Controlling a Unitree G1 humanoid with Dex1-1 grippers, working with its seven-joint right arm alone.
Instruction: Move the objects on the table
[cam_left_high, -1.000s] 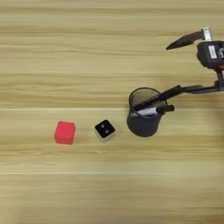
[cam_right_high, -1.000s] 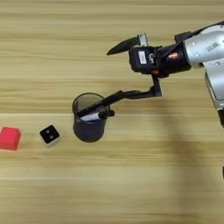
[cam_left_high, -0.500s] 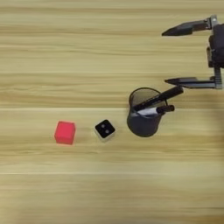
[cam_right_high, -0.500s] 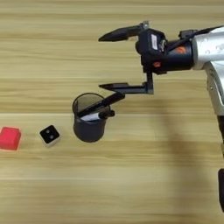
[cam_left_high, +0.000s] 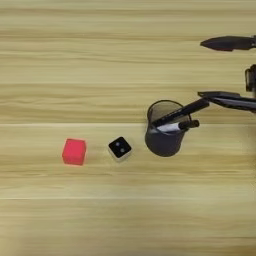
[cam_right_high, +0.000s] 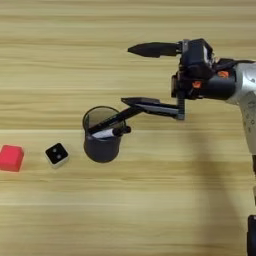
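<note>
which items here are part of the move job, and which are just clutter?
Part of the job:
- black mesh pen cup with markers
- right gripper, fingers spread wide, holding nothing

Just lying about:
- red cube
- white cube with black two-dotted top

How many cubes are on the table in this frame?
2. A red cube sits furthest left, and a white cube with a black two-dotted top lies between it and the black mesh pen cup. Nothing suggests a hidden third.
</note>
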